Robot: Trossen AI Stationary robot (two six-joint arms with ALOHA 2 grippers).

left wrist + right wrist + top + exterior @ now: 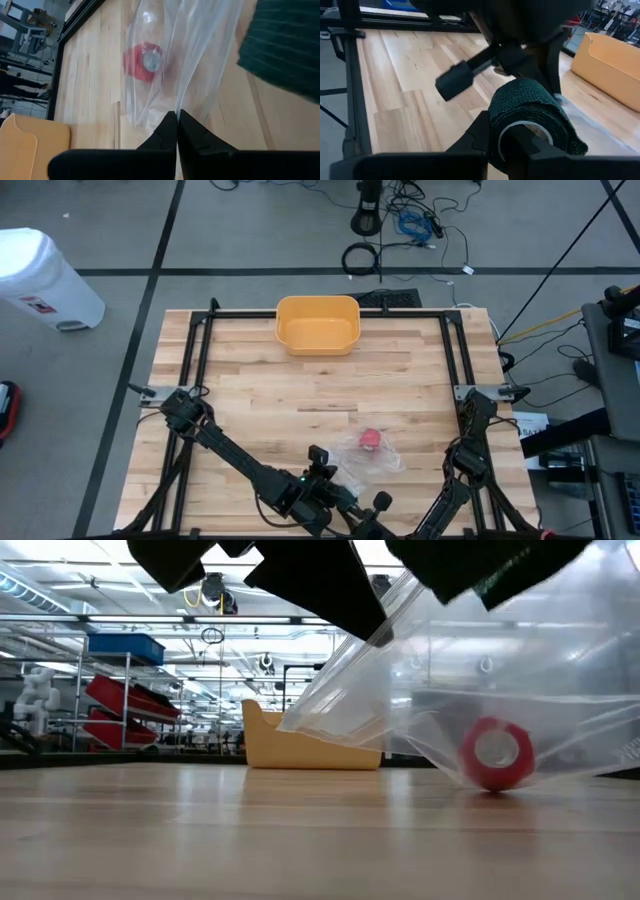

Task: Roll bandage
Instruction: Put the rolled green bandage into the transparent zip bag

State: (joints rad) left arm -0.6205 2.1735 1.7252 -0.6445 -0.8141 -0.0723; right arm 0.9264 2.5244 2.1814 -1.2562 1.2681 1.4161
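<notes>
Bandage [530, 117], a dark green roll, sits clamped in the right gripper [512, 145] above the table's near edge. Left gripper [177, 131] pinches the rim of the clear bag [165, 60]; a red roll [145, 61] lies inside. Risk: thin film may slip from the pinch, dropping the bag mouth shut.

You will find no words or numbers to read here. The white bin [45, 280] on the floor past the far left corner of the surface [250, 400] has a small sticker with a bit of red, but its print is too tiny to make out.
</notes>
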